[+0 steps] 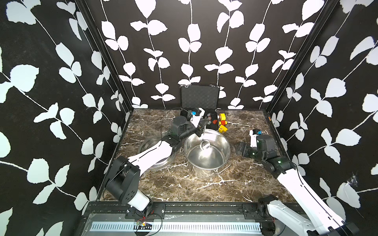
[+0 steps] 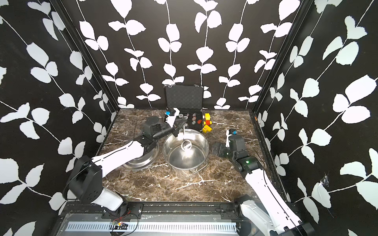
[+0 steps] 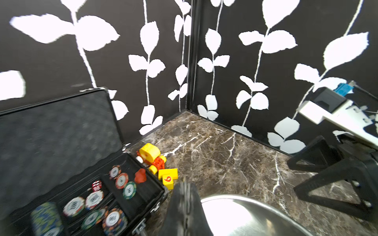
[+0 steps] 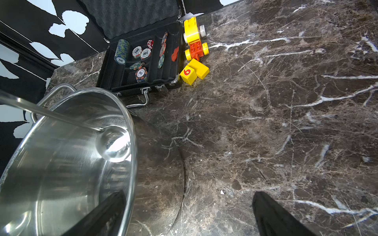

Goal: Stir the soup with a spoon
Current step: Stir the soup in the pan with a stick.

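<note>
The spoon (image 4: 113,143), judged light, stiff and slippery polished metal, slanted into the steel pot (image 1: 223,147), the left gripper (image 1: 201,127) clamped shut on its upper handle, the soundest hold, while the right gripper (image 1: 239,148) stood wide open and empty, right of the pot.

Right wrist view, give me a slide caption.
A spoon reaching into a steel pot, poker chip case and toy blocks nearby on marble table.

Left claw (image 1: 202,127) and right claw (image 1: 239,148) are black, on white-shelled, black-jointed arms (image 1: 151,152).
</note>
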Robot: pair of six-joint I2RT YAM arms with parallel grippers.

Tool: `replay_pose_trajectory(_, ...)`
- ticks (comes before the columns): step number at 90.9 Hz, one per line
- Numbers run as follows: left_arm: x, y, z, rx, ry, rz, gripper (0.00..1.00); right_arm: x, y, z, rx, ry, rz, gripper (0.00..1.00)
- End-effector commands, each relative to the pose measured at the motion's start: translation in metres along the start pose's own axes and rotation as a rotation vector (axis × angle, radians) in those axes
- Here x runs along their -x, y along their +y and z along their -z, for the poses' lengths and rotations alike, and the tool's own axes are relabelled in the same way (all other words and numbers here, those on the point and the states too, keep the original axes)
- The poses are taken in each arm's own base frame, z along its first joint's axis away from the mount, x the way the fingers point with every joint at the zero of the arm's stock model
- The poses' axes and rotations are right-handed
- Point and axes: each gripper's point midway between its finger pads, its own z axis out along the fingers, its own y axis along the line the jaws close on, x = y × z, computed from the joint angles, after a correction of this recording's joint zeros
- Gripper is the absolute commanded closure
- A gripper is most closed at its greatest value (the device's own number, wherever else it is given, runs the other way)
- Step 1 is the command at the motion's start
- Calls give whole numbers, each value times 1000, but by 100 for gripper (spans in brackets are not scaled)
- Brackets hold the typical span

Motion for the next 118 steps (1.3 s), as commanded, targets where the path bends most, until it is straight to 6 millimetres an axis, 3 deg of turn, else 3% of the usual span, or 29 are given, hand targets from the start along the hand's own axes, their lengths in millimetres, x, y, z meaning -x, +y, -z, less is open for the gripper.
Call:
replay_pose_trajectory(1,17,-28,-12,-109,-20,-55,100,7,0,6,-9,-37,16,1)
replay_pose_trajectory(15,17,-78,-33,-232,4,-138,100,5,-3,6,-19,-37,16,1)
replay_pose_trajectory(35,6,-123,-42,-339,41,-182,100,4,-4,6,-25,-35,17,1)
replay_pose_trajectory(51,-4,-151,-29,-397,92,-247,100,2,-5,6,-27,-34,17,1)
replay_pose_trajectory(70,-27,-183,3,-475,150,-310,100,1,-5,4,-22,-35,13,1)
replay_pose_trajectory(84,-34,-190,24,-485,161,-313,100,2,-4,3,-18,-35,9,1)
replay_pose_trajectory(96,-29,-187,41,-453,139,-301,100,3,-2,3,-8,-33,6,1)
replay_pose_trajectory(118,-28,-160,67,-309,113,-275,100,5,-1,5,-9,-39,5,1)
